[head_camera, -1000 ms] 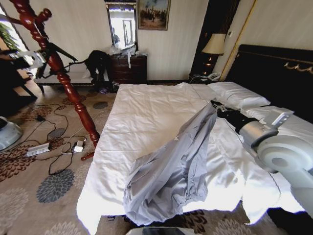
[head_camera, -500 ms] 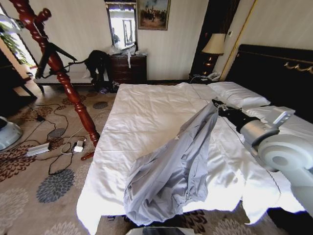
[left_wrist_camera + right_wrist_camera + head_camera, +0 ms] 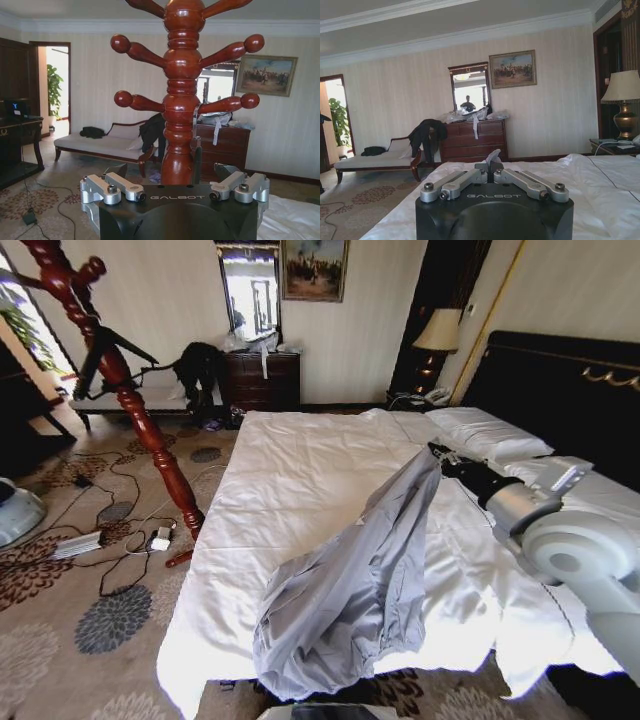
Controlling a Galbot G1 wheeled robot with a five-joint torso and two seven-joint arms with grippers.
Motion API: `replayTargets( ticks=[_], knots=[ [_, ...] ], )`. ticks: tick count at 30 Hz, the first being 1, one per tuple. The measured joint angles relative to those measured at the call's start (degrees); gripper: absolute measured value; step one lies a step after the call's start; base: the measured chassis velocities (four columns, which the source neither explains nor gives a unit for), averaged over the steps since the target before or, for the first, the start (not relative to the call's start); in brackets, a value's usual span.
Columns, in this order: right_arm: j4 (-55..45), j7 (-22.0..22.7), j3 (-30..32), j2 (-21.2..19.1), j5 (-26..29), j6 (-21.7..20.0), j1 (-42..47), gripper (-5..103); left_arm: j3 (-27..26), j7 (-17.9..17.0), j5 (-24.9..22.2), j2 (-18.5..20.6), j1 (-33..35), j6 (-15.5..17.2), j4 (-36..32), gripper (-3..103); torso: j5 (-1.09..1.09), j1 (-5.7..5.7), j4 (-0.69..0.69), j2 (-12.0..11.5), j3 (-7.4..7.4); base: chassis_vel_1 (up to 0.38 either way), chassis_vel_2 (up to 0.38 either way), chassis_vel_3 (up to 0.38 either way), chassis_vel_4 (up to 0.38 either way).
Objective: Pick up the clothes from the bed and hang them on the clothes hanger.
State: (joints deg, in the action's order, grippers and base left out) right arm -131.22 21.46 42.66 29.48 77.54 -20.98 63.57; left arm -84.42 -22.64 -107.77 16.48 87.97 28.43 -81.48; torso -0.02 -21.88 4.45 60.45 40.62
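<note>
Right gripper [image 3: 437, 453]: black fingers pinched together on an edge of the shirt [image 3: 350, 590], raised above the bed [image 3: 300, 480] near the pillows [image 3: 490, 435]; silver and black arm reaching in from the right. In the right wrist view the fingers [image 3: 481, 170] meet around a small tuft of pale cloth.

Shirt: thin, wrinkly grey-lavender fabric, drawn up into a long slanting fold from the gripper down to a crumpled heap at the near side of the bed, where it spills over the edge.

Bed: wide, white creased sheets, plump white pillows, tall dark headboard [image 3: 560, 380] with gold trim.

Left gripper [image 3: 175, 180]: held up close before a coat stand [image 3: 182, 100] of turned, glossy reddish wood with knob-ended pegs; fingers spread apart, nothing between them.

Hanger [image 3: 120, 350]: slim, black, shoulder-shaped, hung on the coat stand left of the bed, well apart from the shirt.

Floor: patterned carpet [image 3: 90, 620] with loose cables.
</note>
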Motion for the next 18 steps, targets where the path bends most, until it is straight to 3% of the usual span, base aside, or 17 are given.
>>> replayTargets(
  ticks=[8,12,18],
  knots=[
    [-0.8,0.0,0.8,0.1,0.2,0.0,0.4,1,-2.9,3.2,-2.4,6.7,5.4,0.1,7.0,100,0.04,0.00,0.01,0.0,0.00,0.000,0.000,0.000,0.000],
    [-1.4,0.1,2.0,0.0,0.2,0.1,1.6,1,-8.3,4.3,-2.8,11.2,14.5,-0.2,12.7,100,0.03,0.00,0.01,0.0,0.00,0.000,0.000,0.000,0.000],
    [-1.8,0.4,2.8,-0.1,0.2,0.1,2.7,1,-13.9,4.3,-2.1,14.9,22.5,-0.2,18.2,100,0.02,-0.01,0.03,0.0,0.01,0.000,0.000,0.000,0.000]
  ],
)
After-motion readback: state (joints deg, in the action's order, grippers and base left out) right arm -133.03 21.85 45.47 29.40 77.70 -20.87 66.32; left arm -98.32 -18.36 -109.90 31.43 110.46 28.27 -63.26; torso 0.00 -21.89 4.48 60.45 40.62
